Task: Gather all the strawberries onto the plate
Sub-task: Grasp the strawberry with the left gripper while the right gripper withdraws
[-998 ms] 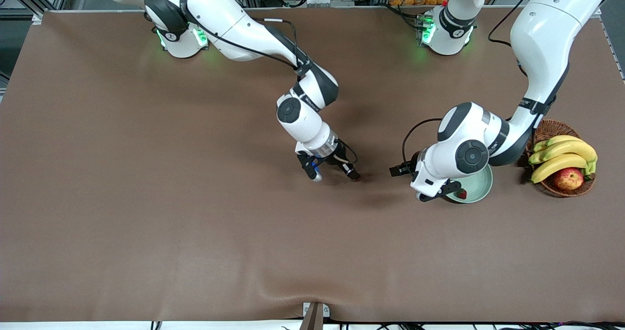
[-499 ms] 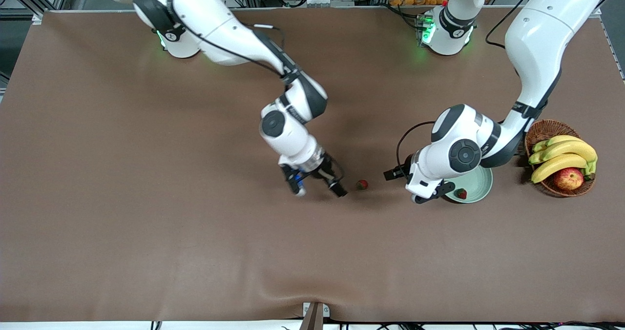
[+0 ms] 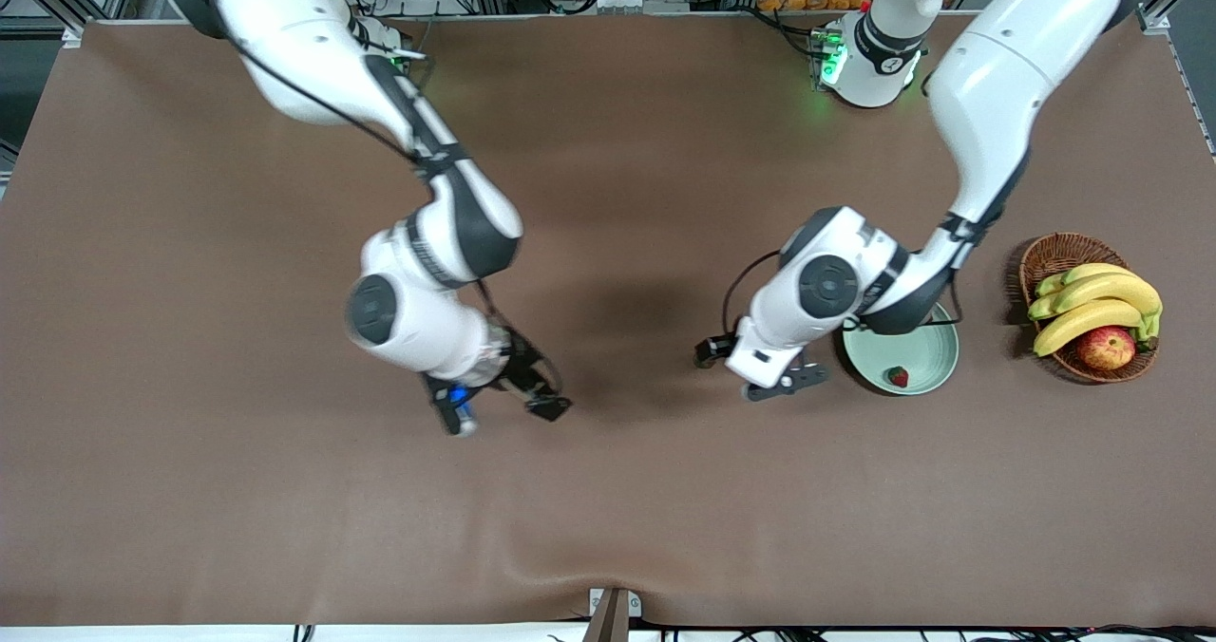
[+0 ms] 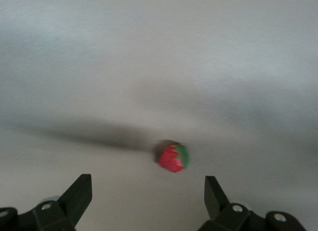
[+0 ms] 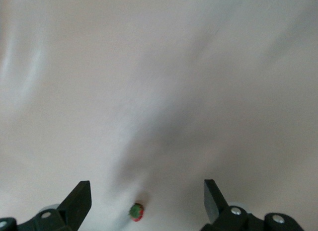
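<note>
- Plate (image 3: 926,352): round, shallow, pale mint green, glossy. Sits flat on the worktop toward the left arm's end; part of its rim is hidden under the left arm.
- Strawberry (image 3: 897,376): tiny, red, lies in the plate near the rim closest to the front camera.
- Second strawberry (image 4: 173,157): red with a green cap, on its side on bare worktop. Only the wrist views show it.

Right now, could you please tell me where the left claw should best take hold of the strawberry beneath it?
Probably across its red body, straight down from above: the strawberry lies on its side, cap sideways, under the open left claw.
</note>
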Available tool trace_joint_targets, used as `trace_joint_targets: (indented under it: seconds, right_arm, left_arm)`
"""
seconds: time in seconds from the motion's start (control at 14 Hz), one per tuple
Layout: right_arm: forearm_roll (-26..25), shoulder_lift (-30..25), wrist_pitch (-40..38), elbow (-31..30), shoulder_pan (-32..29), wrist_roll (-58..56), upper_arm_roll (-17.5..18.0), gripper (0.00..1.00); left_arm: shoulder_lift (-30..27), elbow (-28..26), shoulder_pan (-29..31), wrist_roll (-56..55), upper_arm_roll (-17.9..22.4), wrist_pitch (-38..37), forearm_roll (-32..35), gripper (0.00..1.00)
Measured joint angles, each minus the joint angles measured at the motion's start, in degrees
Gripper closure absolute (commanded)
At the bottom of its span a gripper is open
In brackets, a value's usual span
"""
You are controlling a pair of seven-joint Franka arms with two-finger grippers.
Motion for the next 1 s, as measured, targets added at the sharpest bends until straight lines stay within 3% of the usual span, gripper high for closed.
trace_joint_targets:
  seconds: [0.21,0.57,0.78,1.0]
  right_arm:
    - [0.0,-3.41,-9.13,0.14,-6.62,-8.05,-0.03,0.0]
    - [-0.34,-10.02,-23.28,0.3,-17.35,-26.51,-0.07,0.0]
    - [-6.39,-13.3,-29.54,0.32,-21.98,-35.63,-0.03,0.0]
    - [-13.89,-16.81,-33.37,0.41,-24.9,-45.32,-0.02,0.0]
  left_arm:
    - [0.83,1.65,-7.89,1.85,5.6,0.0,4.59,0.0]
    - [2.91,1.76,-8.89,7.6,7.11,0.37,11.07,0.06]
    - [4.5,1.86,-9.03,8.01,7.1,4.08,12.18,0.08]
    - [4.86,2.09,-9.43,8.03,7.06,4.74,12.18,0.21]
